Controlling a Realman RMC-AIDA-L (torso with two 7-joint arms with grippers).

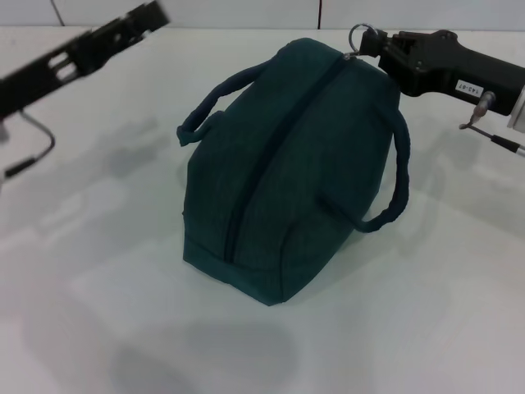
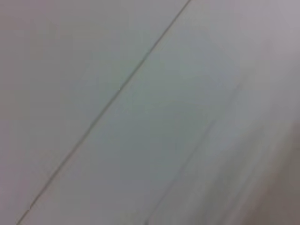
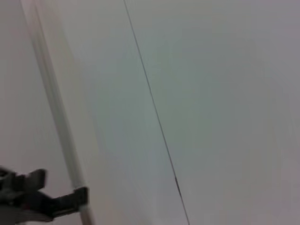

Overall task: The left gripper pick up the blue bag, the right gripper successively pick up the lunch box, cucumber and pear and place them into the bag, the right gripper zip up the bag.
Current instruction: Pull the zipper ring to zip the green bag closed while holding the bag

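At the far end of the blue bag (image 1: 287, 164), which rests zipped on the white bench (image 1: 443, 312), the ring pull (image 1: 362, 36) is met by the right gripper (image 1: 384, 51), apparently clenched on it to finish the zip. The left gripper (image 1: 152, 15) is held raised and well clear; it is empty, but whether it is open or closed cannot be told.

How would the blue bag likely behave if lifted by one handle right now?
The blue bag is fabric with soft looped handles, so it would probably sag and swing rather than stay stiff. It bulges full with the zipper closed up to the ring pull by the right gripper, so it may feel weighty. Its broad base suggests a push would slide it, not tip it.
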